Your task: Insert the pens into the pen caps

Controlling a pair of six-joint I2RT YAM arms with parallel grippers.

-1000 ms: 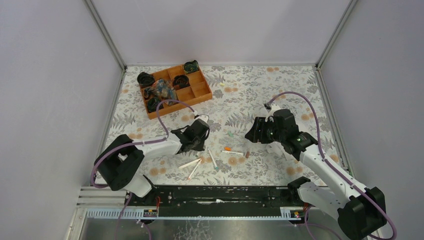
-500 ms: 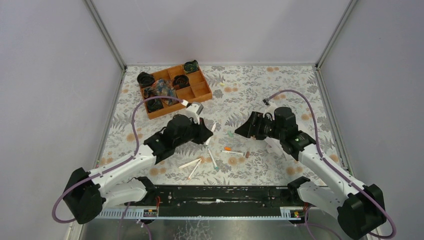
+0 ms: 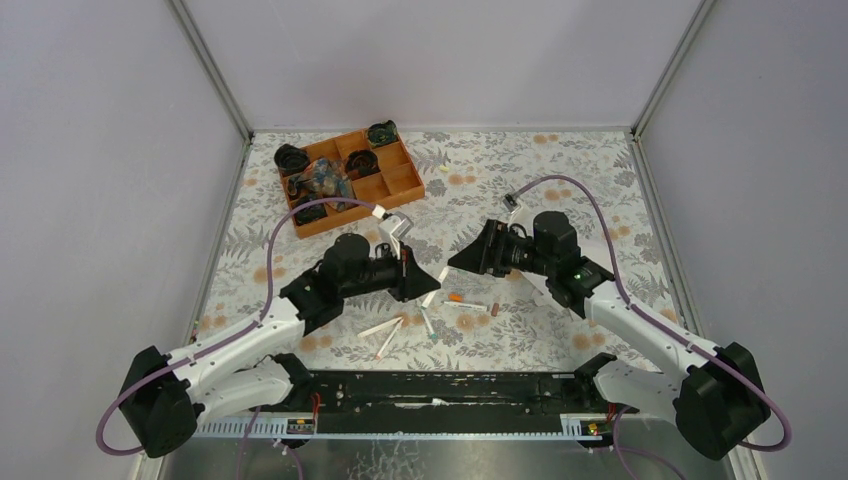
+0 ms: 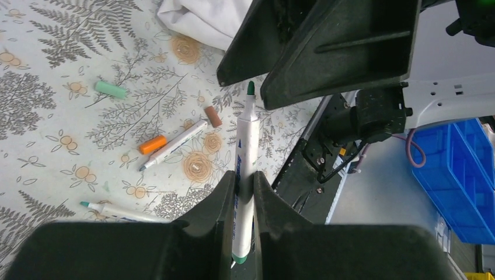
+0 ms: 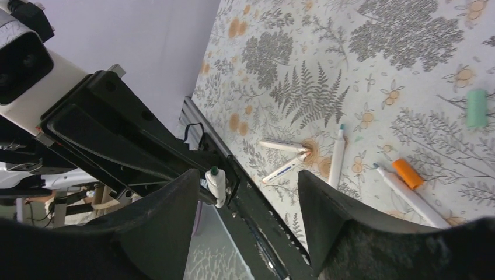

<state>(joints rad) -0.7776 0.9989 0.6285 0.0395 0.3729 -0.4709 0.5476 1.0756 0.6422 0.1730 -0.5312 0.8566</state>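
Note:
My left gripper [image 3: 418, 276] [image 4: 244, 188] is shut on a white pen [image 4: 246, 146] with a green tip and holds it above the table, tip pointing at my right gripper. My right gripper [image 3: 462, 259] [image 5: 248, 227] is open and empty, facing the left one; the held pen's tip [image 5: 216, 185] shows near its left finger. A loose green cap [image 4: 110, 89] [image 5: 476, 108] and a brown cap [image 4: 213, 116] [image 3: 494, 308] lie on the cloth. An orange cap [image 4: 153, 144] [image 5: 407, 173] sits at one end of a lying pen [image 4: 178, 138]. More pens [image 3: 381, 327] lie near the front edge.
An orange compartment tray [image 3: 402, 187] with dark items stands at the back left. The black rail [image 3: 440, 390] runs along the table's near edge. Grey walls close in the sides. A blue bin [image 4: 452, 181] stands beyond the table edge.
My left arm has lifted off the table and swung right with the pen. My right gripper has moved left and turned to face it; the two now nearly meet.

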